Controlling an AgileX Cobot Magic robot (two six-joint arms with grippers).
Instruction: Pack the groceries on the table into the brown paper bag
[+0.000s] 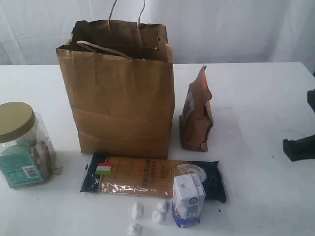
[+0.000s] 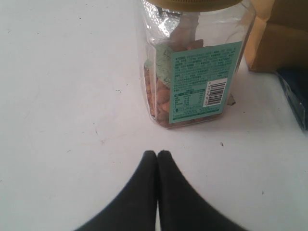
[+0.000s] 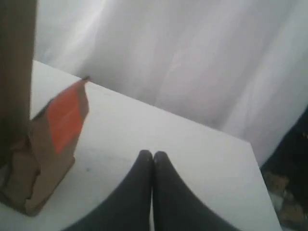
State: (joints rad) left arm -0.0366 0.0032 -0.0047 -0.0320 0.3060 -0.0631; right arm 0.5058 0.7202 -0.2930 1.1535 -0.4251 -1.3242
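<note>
The brown paper bag (image 1: 118, 93) stands open at the middle of the table (image 1: 261, 98). A gold-lidded jar (image 1: 22, 145) is to its left and a brown pouch (image 1: 196, 113) stands upright to its right. In front of the bag lies the flat spaghetti packet (image 1: 142, 177), with a small blue-white carton (image 1: 188, 199) upright at its right end. My left gripper (image 2: 157, 153) is shut and empty, a short way from the jar (image 2: 192, 72). My right gripper (image 3: 153, 154) is also shut and empty, over bare table beside the pouch (image 3: 48, 144). Its dark tip (image 1: 295, 147) shows at the right edge.
Several small white crumpled lumps (image 1: 147, 214) lie near the front edge, left of the carton. A white curtain (image 1: 236, 29) hangs behind the table. The table's far corner and edge (image 3: 250, 144) are close beyond my right gripper.
</note>
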